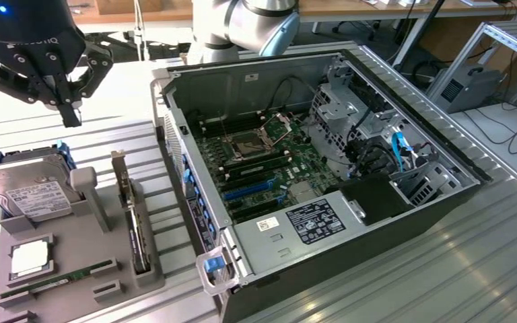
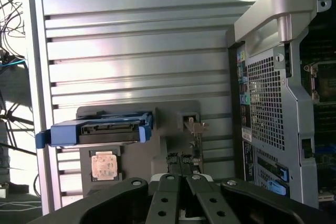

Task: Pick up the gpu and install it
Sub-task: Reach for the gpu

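Note:
The gpu [image 1: 132, 225] is a thin dark card standing on edge in a slot of the grey tray [image 1: 88, 269], its silver bracket [image 1: 118, 168] at the far end. My black gripper [image 1: 70, 120] hangs high above the tray near the gpu, fingers shut together on nothing. In the wrist view the shut gripper [image 2: 181, 178] points down over the gpu [image 2: 182, 160], whose bracket [image 2: 195, 127] shows beyond the fingertips. The open computer case [image 1: 330, 168] lies to the exterior view's right with its motherboard [image 1: 268, 168] exposed.
The tray also carries a silver hard drive [image 1: 27, 192] in a blue caddy, a CPU [image 1: 29, 258] and a green RAM stick [image 1: 56, 277]. The case's rear wall [image 2: 268, 103] stands close beside the tray. Slatted metal tabletop [image 1: 438, 269] surrounds everything.

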